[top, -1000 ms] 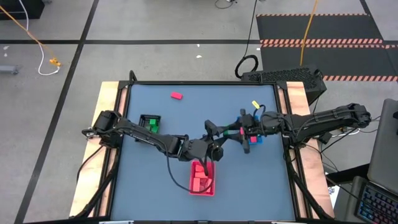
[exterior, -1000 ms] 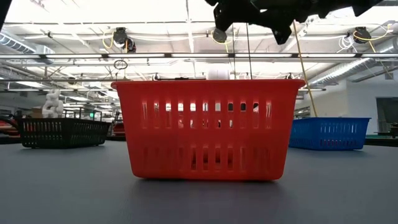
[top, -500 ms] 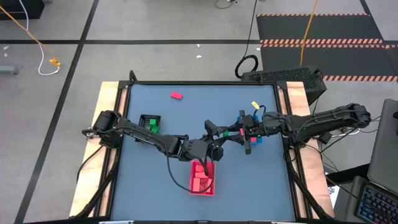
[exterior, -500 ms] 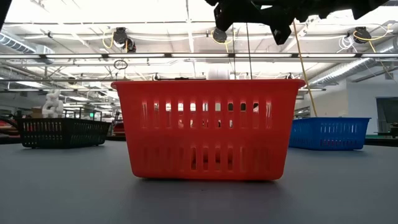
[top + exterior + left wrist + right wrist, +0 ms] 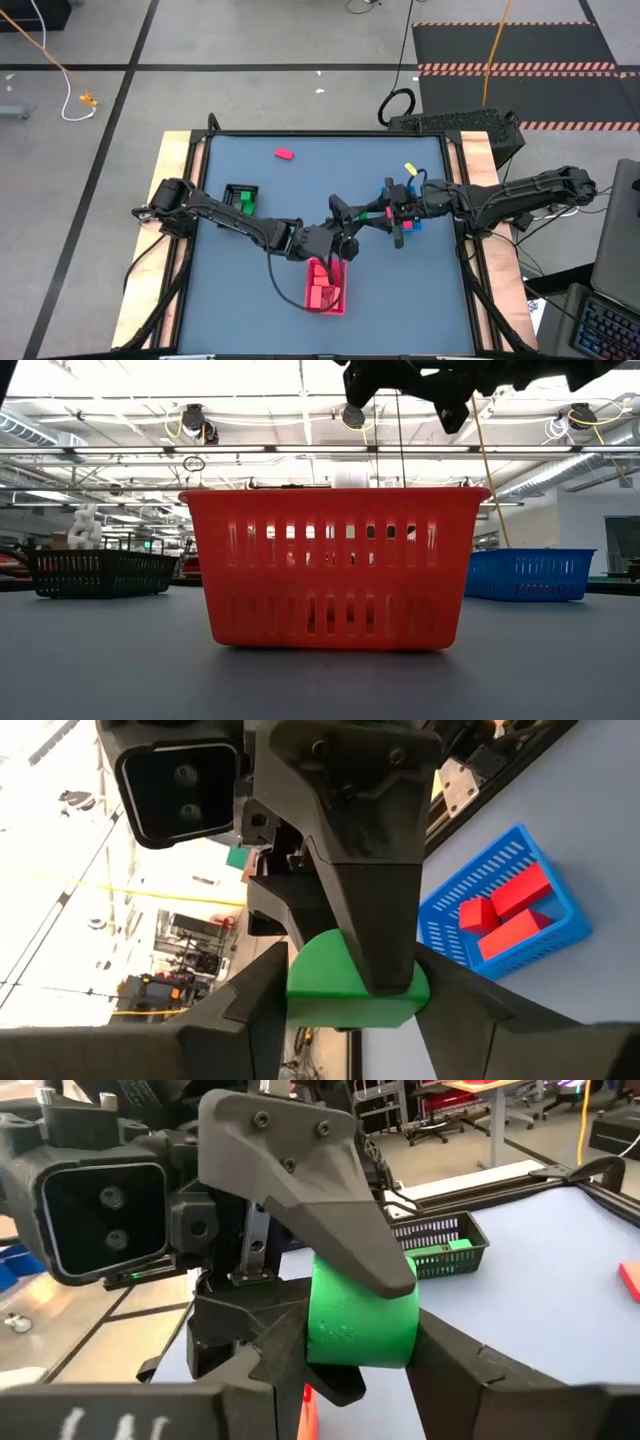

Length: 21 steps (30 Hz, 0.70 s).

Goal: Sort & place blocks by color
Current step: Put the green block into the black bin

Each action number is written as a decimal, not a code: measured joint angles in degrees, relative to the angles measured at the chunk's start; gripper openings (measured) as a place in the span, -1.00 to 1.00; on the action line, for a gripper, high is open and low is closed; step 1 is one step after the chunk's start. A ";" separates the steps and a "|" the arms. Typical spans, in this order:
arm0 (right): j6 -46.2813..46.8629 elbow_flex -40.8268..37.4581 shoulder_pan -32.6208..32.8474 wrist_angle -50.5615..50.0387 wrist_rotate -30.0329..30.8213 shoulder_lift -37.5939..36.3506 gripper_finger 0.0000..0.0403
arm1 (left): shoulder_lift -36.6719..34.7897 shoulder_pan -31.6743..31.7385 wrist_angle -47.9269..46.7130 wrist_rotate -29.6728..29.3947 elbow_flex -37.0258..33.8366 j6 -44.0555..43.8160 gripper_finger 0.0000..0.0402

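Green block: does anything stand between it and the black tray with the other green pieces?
Nothing loose does. The green block is in the right gripper mid-table, the left gripper meeting it. Toward the black tray only the left arm stretches; the red tray lies off that line.

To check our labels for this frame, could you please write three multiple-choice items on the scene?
1. Where is the loose magenta block? A in the red tray; B on the table near its far edge; C in the black tray.
2. What colour are the blocks in the blue tray? A red; B green; C yellow.
3. How is the green block between the arms? A lying flat; B dropped in a tray; C gripped in mid-air.
Key: B, it lies alone on the bare surface; A, the left wrist view shows red pieces; C, the left tool and right tool both clamp it.
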 joint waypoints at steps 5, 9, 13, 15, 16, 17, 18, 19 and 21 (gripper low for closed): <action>-0.37 0.00 0.02 0.03 -0.03 0.00 -0.34 | 0.00 -0.14 0.20 0.08 0.00 0.11 -0.12; -0.77 0.00 0.02 0.02 -0.02 0.00 -0.30 | -0.01 -0.16 0.17 0.15 0.00 -0.26 -0.12; -1.88 0.00 0.02 0.08 0.03 0.00 -0.17 | 0.00 -0.15 0.24 0.55 0.00 -1.40 -0.13; -2.03 0.00 0.02 0.39 0.23 0.00 -0.10 | 0.00 -0.16 0.11 0.69 0.00 -1.68 -0.13; -2.09 0.00 0.02 0.57 0.30 0.00 -0.07 | 0.00 -0.19 0.09 0.78 0.02 -1.82 -0.13; -2.10 0.00 0.02 0.73 0.31 0.00 -0.04 | 0.00 -0.23 -0.03 0.83 0.00 -1.80 -0.13; -2.10 0.00 0.02 0.93 0.29 0.00 -0.01 | 0.00 -0.21 -0.04 0.81 0.00 -1.77 -0.13; -2.07 0.00 0.02 1.11 0.29 0.00 0.01 | 0.00 -0.21 -0.04 0.77 0.00 -1.75 -0.13; -2.00 0.00 0.00 1.44 0.31 -0.02 0.05 | 0.00 -0.21 -0.12 0.75 0.00 -1.75 -0.13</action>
